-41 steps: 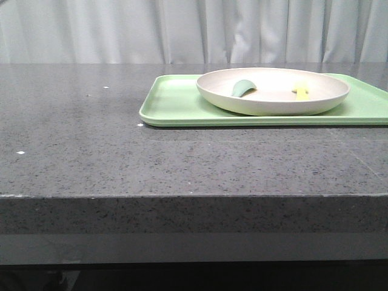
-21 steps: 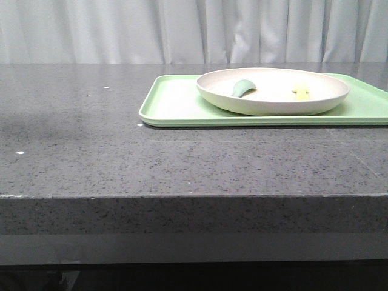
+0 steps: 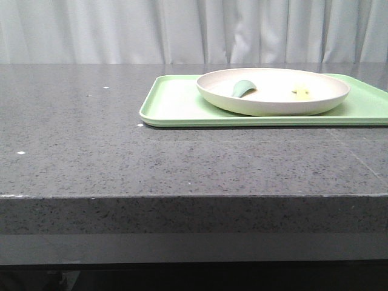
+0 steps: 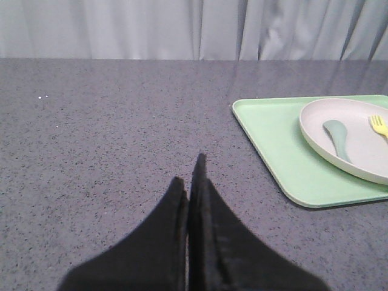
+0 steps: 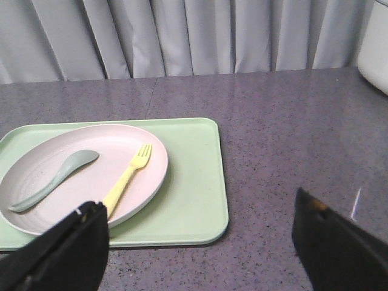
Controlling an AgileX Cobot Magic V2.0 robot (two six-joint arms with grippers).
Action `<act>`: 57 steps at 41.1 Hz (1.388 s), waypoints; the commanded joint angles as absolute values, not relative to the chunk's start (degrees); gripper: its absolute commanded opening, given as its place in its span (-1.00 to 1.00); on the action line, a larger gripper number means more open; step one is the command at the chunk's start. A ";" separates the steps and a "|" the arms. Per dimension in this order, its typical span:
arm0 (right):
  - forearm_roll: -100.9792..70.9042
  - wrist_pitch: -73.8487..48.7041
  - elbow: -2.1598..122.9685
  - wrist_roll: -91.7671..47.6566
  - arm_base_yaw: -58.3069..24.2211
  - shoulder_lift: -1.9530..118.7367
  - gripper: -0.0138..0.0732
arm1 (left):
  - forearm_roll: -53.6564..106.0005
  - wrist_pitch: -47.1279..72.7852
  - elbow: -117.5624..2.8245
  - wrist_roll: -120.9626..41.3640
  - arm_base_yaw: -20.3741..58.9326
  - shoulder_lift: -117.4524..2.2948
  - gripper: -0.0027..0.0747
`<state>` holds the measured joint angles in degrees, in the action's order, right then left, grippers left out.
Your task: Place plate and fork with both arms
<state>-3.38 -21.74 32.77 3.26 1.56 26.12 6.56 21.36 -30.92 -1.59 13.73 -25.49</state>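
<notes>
The cream plate (image 3: 273,91) sits on a light green tray (image 3: 176,103) at the right of the table. The pale yellow fork (image 3: 301,91) lies in the plate beside a grey-green spoon (image 3: 242,88). In the left wrist view the plate (image 4: 364,151), fork (image 4: 379,125) and spoon (image 4: 338,138) lie off to one side, and my left gripper (image 4: 191,176) is shut and empty over bare table. In the right wrist view my right gripper (image 5: 200,209) is wide open, above the tray's corner, near the plate (image 5: 73,182) and fork (image 5: 127,179). Neither gripper shows in the front view.
The dark speckled stone table (image 3: 121,157) has its front edge close to the camera. A grey curtain (image 3: 194,30) hangs behind. A white object (image 5: 376,48) stands at the edge of the right wrist view.
A faint shadow on the table's left side seen half a second ago is gone. The plate, fork, spoon and tray have not moved.
</notes>
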 commanded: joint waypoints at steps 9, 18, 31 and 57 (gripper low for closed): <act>-5.33 -15.59 38.59 3.17 0.31 36.50 0.78 | 6.74 16.46 -24.96 -1.73 13.65 -10.15 -0.98; -8.11 -15.74 48.44 3.17 -10.97 52.20 0.78 | 6.74 16.35 -24.75 -1.73 13.65 -9.45 -0.98; -8.16 -26.86 67.78 4.24 -18.92 73.99 0.78 | 6.74 16.45 -24.75 -1.73 13.65 -9.45 -0.98; -8.11 -43.00 87.47 9.00 -11.12 101.29 0.78 | 6.74 16.45 -24.75 -1.73 13.65 -9.45 -0.98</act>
<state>-8.06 -45.04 85.34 8.91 -11.23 103.13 6.56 21.22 -23.34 -1.63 13.73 -8.79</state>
